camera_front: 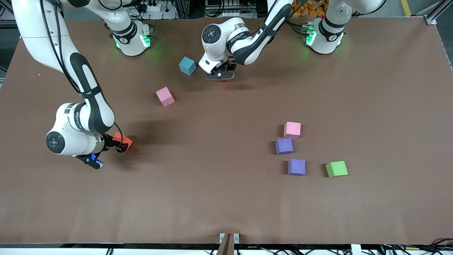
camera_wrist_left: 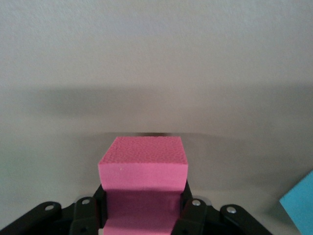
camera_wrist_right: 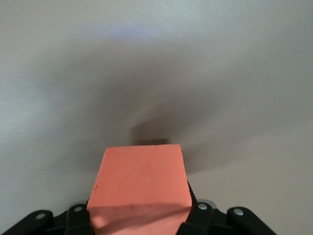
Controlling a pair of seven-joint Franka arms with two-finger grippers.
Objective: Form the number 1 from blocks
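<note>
Reaching low over table, left gripper jaws pinching red block, right gripper jaws pinching orange block.

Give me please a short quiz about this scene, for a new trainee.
1. True or false: the right hand is shut on the orange block.
2. How many purple blocks lie on the table?
3. The left hand, shut on the red block, is beside which block? A green, B light blue block, C pink.
Key: 1 true; 2 two; 3 B.
</note>
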